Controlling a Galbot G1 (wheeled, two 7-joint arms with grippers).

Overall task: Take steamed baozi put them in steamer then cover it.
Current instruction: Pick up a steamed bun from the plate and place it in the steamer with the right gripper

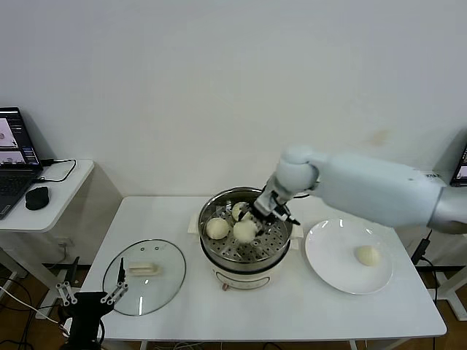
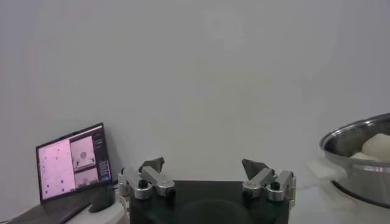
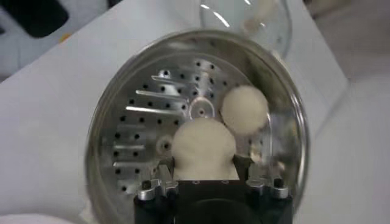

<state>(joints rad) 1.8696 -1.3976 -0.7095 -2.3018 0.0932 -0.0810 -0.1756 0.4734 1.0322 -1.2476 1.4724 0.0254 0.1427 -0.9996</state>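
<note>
While the right gripper (image 1: 257, 216) is hanging inside the steamer (image 1: 246, 233), a bun (image 3: 204, 146) is between its two fingers over the holed tray, and the fingers are standing close on either side of it. Whether they are pressing it or just letting go cannot be told from the views. In the head view three buns are in the pot: one (image 1: 217, 228) at the left, one in the middle near the claw, and one (image 1: 239, 211) farther back. A fourth bun (image 1: 367, 255) is waiting on the white plate (image 1: 328, 270) to the right of the steamer.

The main risk is the soft dough sticking to a finger as the claw is rising, which would be dragging the bun up or rolling it against its neighbour (image 3: 245, 109), which lies just beside it. A claw lifting at a slant could also be knocking the steel rim and shifting the pot on its base. If the fingers are squeezing too hard, the bun would be getting dented.

The glass lid (image 1: 144, 277) is lying flat on the table (image 1: 292, 313), left of the steamer and near the front edge. The left gripper (image 1: 91, 297) is parked beside it with its fingers spread fully wide, holding nothing. Later, a bun sitting high or close to the rim could be stopping the lid from seating. Beyond, on a side table at the far left, a laptop (image 1: 16, 160) is running.
</note>
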